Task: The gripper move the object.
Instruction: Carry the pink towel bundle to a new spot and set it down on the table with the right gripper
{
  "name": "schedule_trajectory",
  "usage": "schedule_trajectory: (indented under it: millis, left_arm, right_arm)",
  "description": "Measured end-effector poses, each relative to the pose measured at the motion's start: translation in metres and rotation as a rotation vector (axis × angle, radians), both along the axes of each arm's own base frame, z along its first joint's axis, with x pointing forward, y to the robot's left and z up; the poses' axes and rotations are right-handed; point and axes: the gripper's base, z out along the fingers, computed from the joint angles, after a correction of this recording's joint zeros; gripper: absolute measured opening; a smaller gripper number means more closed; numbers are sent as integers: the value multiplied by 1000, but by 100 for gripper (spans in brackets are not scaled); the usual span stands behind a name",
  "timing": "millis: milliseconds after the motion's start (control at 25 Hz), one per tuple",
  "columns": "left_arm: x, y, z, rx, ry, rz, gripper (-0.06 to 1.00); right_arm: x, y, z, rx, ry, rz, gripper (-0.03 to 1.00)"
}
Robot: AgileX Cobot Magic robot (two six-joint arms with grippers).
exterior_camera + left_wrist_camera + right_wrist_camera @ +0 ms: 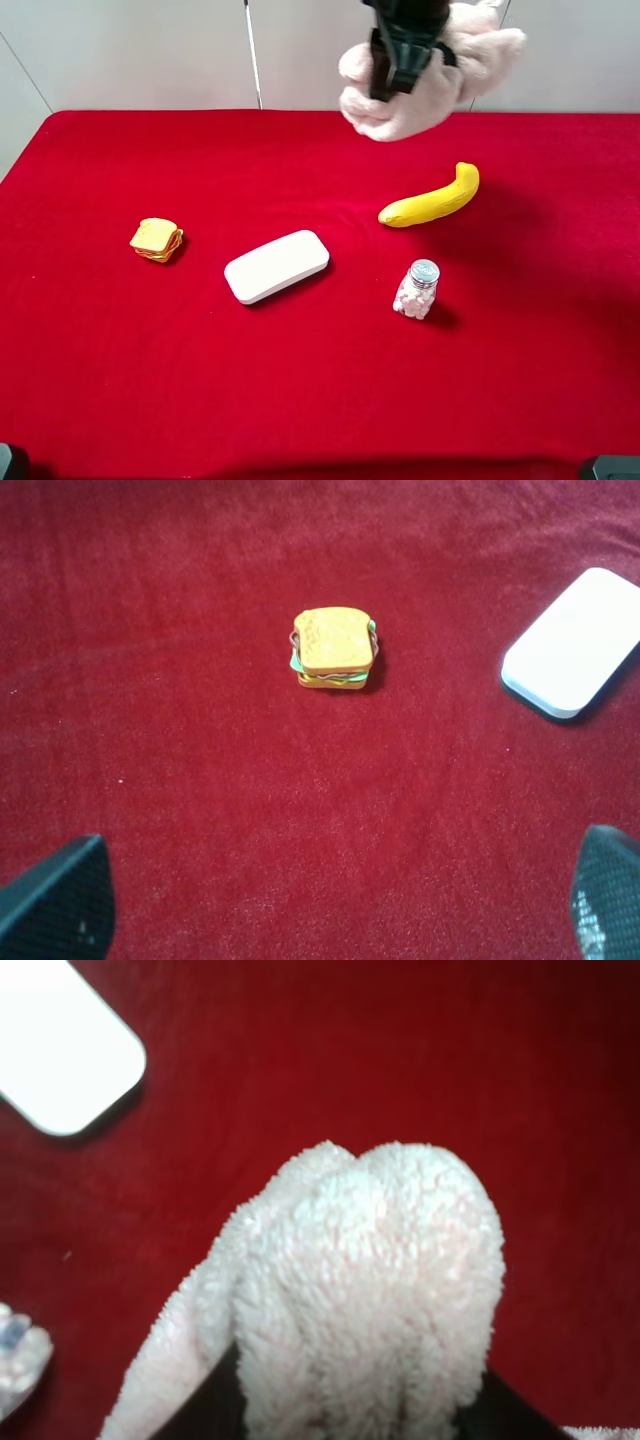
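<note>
The pale pink fluffy towel [425,95] hangs in the air above the far edge of the red table, right of centre. My right gripper [400,55], a black claw, is shut on its middle and holds it up. In the right wrist view the towel [370,1290] fills the frame between the dark fingers [210,1405] of the gripper [350,1415], with red cloth far below. My left gripper [330,910] is open and empty above the table's left part; only its two fingertips [60,900] show. It is not visible in the exterior view.
On the red tablecloth [100,380] lie a yellow banana [432,200], a white rounded case [277,265], a small jar of pale sweets [417,290] and a toy sandwich [156,239]. The sandwich [333,647] and the case [575,640] lie ahead of the left gripper.
</note>
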Motion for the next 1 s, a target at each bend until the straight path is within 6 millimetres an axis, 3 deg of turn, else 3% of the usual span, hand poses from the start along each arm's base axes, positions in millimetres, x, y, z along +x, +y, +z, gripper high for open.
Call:
schedule_trajectory:
  millis: [440,1000]
  left_arm:
    - [0,0,0,0,0,0,90]
    - [0,0,0,0,0,0,90]
  right_arm:
    - [-42,-69,10,32,-4,-165,21]
    - [-69,-138,-18,44,28,-377,21]
